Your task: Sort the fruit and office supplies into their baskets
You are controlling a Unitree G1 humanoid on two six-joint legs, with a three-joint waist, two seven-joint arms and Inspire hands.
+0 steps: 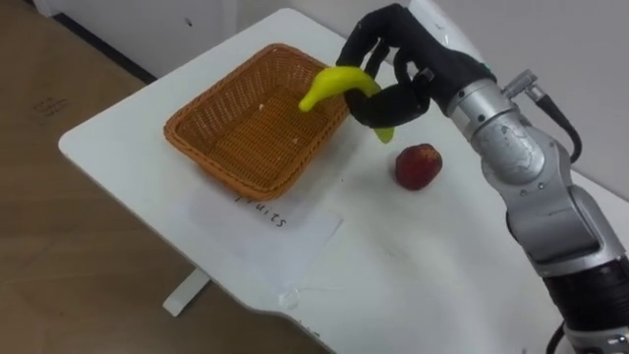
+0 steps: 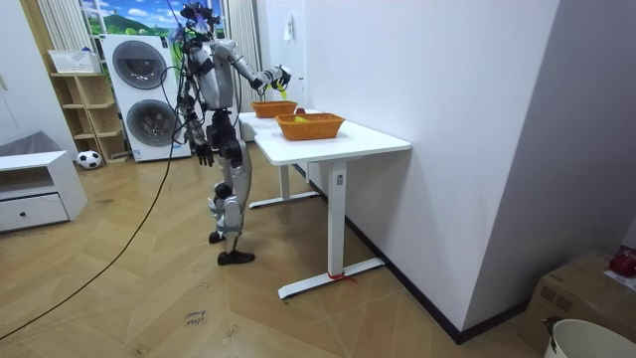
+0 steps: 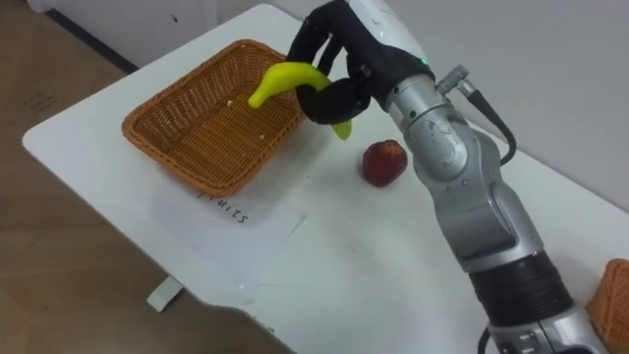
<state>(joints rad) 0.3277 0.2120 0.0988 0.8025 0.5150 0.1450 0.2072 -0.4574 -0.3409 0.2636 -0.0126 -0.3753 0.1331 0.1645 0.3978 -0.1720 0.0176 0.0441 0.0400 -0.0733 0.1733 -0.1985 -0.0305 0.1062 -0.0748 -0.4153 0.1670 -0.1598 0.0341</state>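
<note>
My right hand [image 1: 398, 74] is shut on a yellow banana [image 1: 334, 84], held above the near-right rim of an orange wicker basket [image 1: 211, 113]. The banana's free end points out over the basket's inside, which holds nothing. A red apple [image 1: 418, 165] lies on the white table [image 1: 432, 285] just right of the basket, below my wrist. In the right eye view the hand [image 3: 339, 59], banana [image 3: 280, 81] and apple [image 3: 384, 162] stand the same way. My left hand [image 2: 204, 153] hangs beside my hip in the room view, where I stand at the table's end.
A paper label [image 1: 265, 221] lies under the basket's front edge. A second wicker basket [image 3: 611, 300] sits at the table's far right. The table's edge [image 1: 118, 172] runs close behind the first basket. Washing machines [image 2: 144, 94] and a low cabinet [image 2: 35, 189] stand behind me.
</note>
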